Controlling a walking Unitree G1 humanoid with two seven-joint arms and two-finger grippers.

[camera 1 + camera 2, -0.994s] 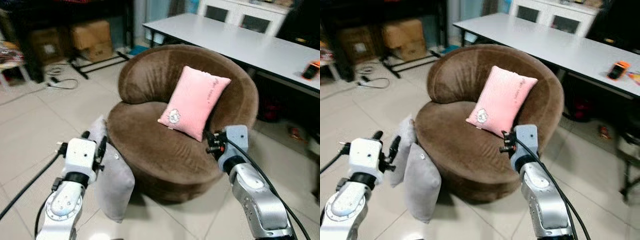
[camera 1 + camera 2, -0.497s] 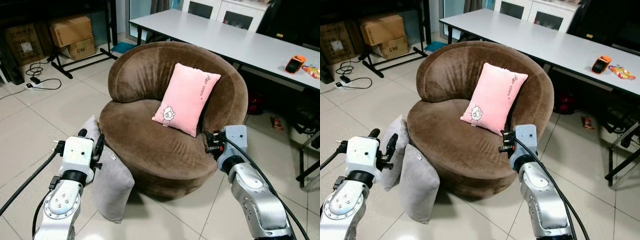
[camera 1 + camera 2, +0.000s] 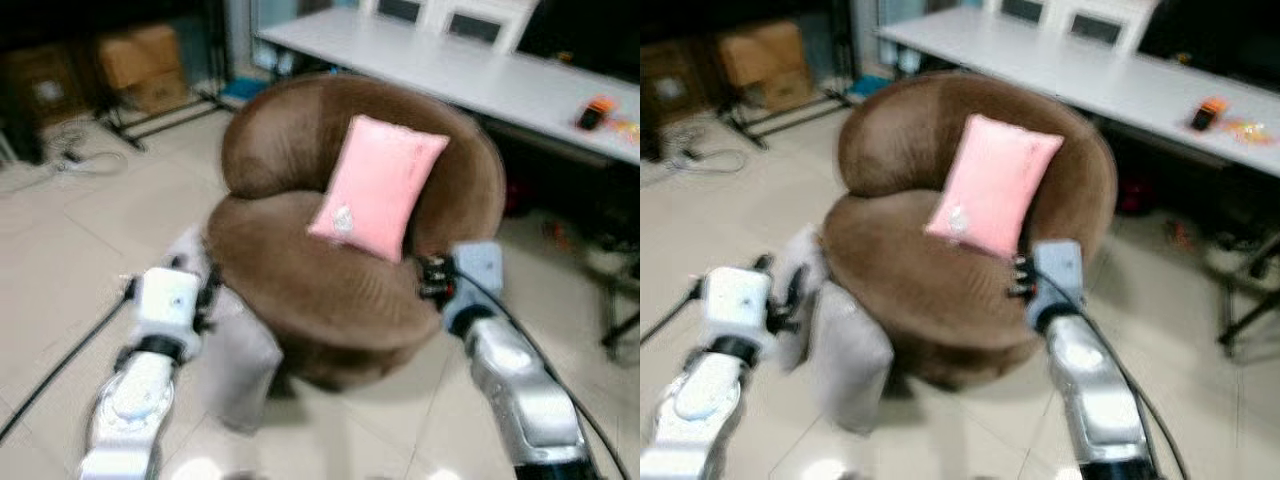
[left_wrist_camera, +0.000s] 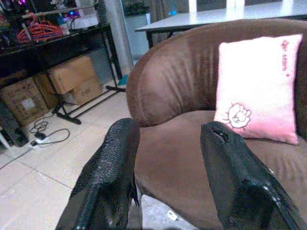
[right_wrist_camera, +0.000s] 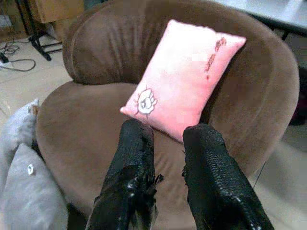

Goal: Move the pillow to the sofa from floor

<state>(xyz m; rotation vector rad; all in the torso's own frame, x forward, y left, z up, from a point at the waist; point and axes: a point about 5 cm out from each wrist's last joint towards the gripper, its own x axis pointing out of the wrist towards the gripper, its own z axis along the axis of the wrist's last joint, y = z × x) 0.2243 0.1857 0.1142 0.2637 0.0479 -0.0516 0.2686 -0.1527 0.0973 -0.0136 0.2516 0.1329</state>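
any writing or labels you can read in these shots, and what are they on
Pink pillow: small dark red lettering near its upper corner, too blurred to read; a small cartoon print sits near the lower corner.
Cardboard boxes: a pale label on one, too small to read.
Nothing else shows legible text; both head views are blurred.

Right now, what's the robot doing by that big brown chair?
The robot stands in front of the round brown velvet sofa chair, where a pink square pillow leans against the backrest. Two grey pillows sit on the tiled floor, propped against the chair's side. The left gripper is open and raised near those grey pillows, holding nothing. The right gripper is open too, raised before the seat, holding nothing. No pillow has been picked up yet.
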